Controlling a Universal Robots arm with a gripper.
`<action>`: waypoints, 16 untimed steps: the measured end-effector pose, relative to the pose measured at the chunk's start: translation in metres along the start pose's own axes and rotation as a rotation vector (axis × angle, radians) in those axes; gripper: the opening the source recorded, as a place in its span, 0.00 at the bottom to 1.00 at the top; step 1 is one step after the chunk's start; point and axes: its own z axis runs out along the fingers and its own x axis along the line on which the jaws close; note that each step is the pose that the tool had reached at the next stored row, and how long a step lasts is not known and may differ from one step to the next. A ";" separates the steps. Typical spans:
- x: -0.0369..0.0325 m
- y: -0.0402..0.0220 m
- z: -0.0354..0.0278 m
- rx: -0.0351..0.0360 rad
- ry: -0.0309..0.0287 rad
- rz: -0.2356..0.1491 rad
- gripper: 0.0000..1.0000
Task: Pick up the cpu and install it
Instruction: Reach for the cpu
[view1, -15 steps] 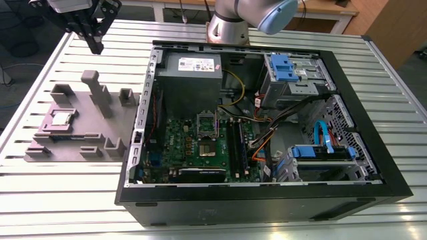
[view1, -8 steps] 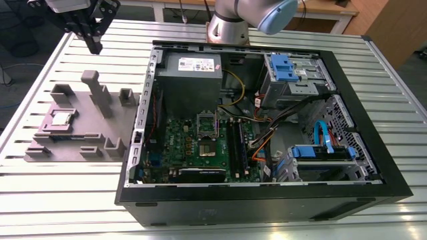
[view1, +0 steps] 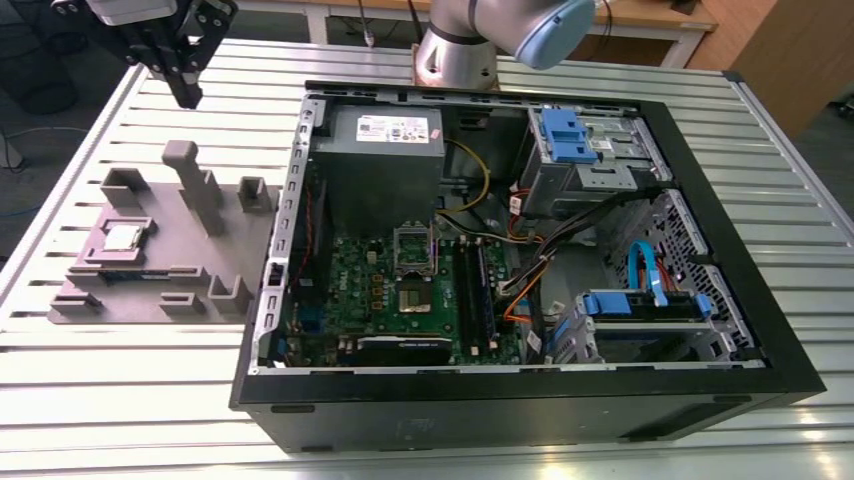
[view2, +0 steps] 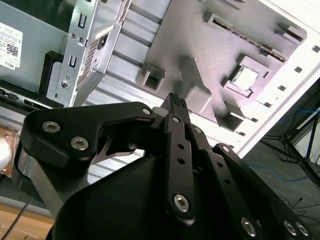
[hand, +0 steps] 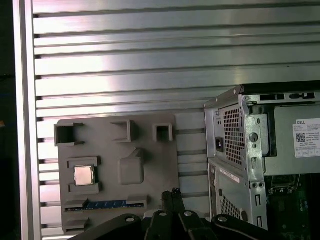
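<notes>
The cpu (view1: 124, 237) is a small silver square lying flat in a recess of the mauve-grey tray (view1: 171, 243), at the exterior view's left beside the open computer case (view1: 534, 390). My gripper (view1: 187, 92) hangs high above the table behind the tray, well apart from the cpu, fingers shut with nothing between them. In both wrist views the black fingertips (view2: 176, 101) (hand: 171, 195) meet at a point, with the cpu (view2: 246, 78) (hand: 83, 175) and tray (view2: 200, 45) (hand: 150, 160) beyond them. The metal-framed socket (view1: 412, 250) sits on the green motherboard (view1: 387, 300) inside the case.
The tray carries several upright blocks, the tallest (view1: 198, 185) beside the cpu. The case holds a grey power supply (view1: 380, 135), blue drive bays (view1: 577, 135) and loose cables (view1: 534, 270). The slatted metal table (view1: 134, 400) extends around both.
</notes>
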 end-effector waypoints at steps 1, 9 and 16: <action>0.0001 0.0000 0.0000 0.0000 0.0000 0.000 0.10; 0.0036 -0.0003 -0.0001 0.0000 -0.0001 0.000 0.10; 0.0087 -0.0007 -0.0001 -0.0001 -0.0001 0.000 0.10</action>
